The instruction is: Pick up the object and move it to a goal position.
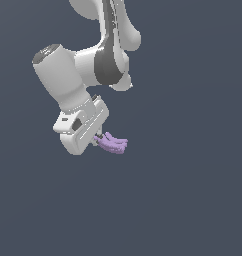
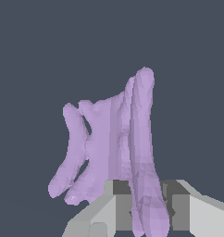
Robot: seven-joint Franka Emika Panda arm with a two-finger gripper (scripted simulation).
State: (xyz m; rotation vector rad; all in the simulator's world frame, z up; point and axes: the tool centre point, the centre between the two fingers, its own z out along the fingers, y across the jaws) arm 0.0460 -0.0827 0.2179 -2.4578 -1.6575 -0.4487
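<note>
Exterior view: a camera off the arm, set well back, takes in the Panda arm's upper links entering from the top centre of the frame and the white gripper left of centre, against a uniform dark grey-blue field that fills the lower half. Where this camera stands cannot be told. Wrist view: a camera on the wrist looks along the gripper's fingers, whose grey tips rise from the lower edge of the frame, at very close range; the pale purple object spans most of the frame's height. Both views share the fingertips, the object and the plain background.
</note>
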